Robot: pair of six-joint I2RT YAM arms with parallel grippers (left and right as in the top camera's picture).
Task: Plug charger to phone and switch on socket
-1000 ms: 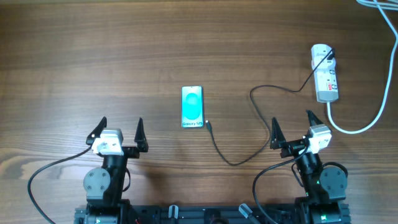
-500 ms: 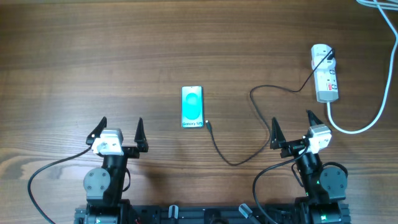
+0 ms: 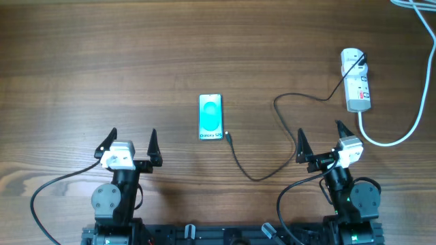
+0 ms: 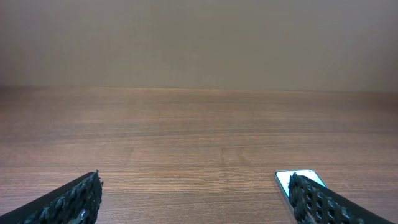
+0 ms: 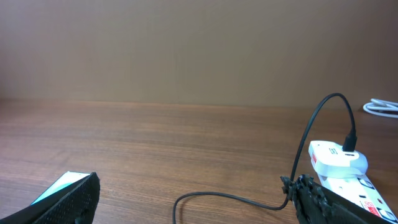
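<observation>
Both my jaws stand spread wide, empty, at the table's (image 3: 102, 61) near edge.

Open wood lies ahead of my left gripper (image 3: 132, 136). My right gripper (image 3: 319, 131) faces the looping cable. One phone (image 3: 210, 117) lies mid-table, one charger (image 3: 255, 178) has its tip just beside the phone's near right corner, and one socket (image 3: 355, 80) sits far right. Both arms are folded low, fingers pointing forward.

Even, soft lighting, sharp focus throughout, faint shadows, no glare on the wood.

Matt wood-grain table (image 3: 136, 54), glossy phone (image 3: 210, 116)
</observation>
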